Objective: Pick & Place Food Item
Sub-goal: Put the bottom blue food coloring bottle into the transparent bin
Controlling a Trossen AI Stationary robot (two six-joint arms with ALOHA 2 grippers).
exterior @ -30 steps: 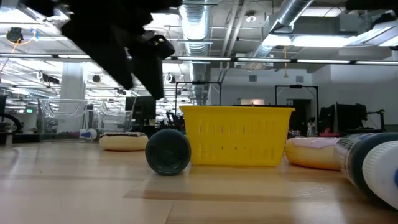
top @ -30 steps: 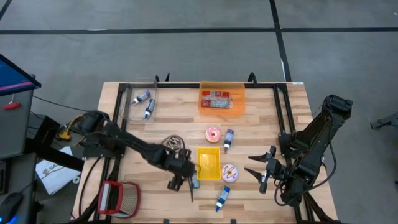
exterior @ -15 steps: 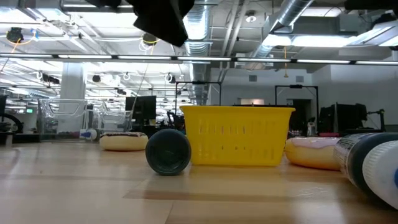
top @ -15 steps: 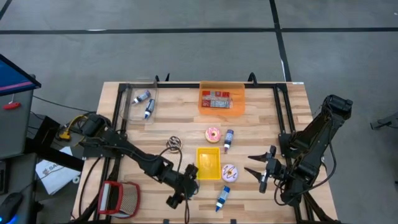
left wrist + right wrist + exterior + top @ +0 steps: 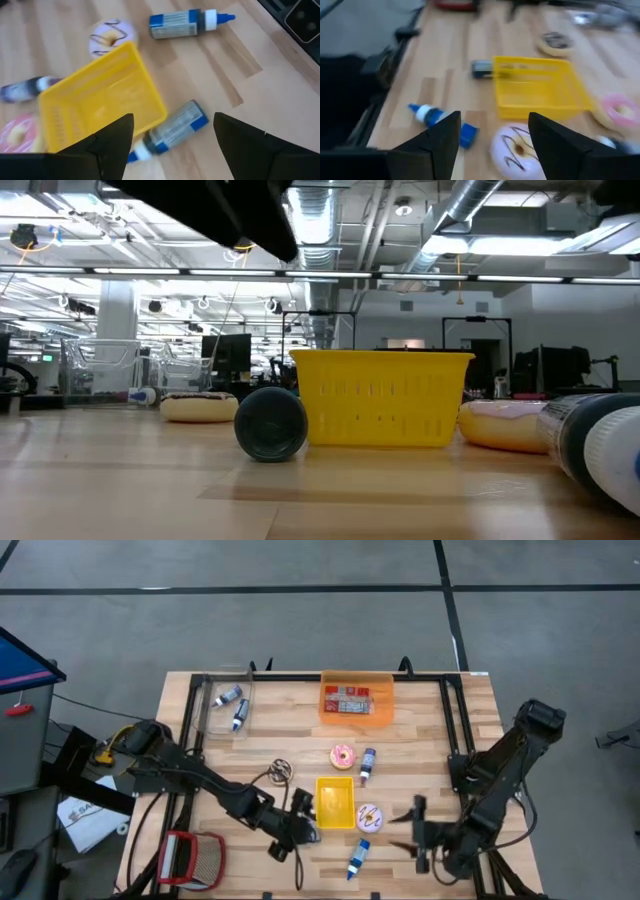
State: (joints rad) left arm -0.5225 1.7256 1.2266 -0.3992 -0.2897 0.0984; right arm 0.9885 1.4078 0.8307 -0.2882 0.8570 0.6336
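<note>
A clear tray sits at the far left corner of the wooden tabletop with two small bottles lying in it. At the near left corner lies a red-framed mesh basket, and white paper rests on the floor beside it. A blue panel shows at the left edge.

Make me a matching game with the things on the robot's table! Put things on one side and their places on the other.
Things:
1. yellow basket
2. orange tray
3. pink donut
4. red-rimmed strainer

Places:
A. at the far edge of the table
B. near corner on the left arm's side
C. middle of the table, empty
D. between the tray and the basket

Pairs: 1-C, 2-A, 3-D, 4-B
</note>
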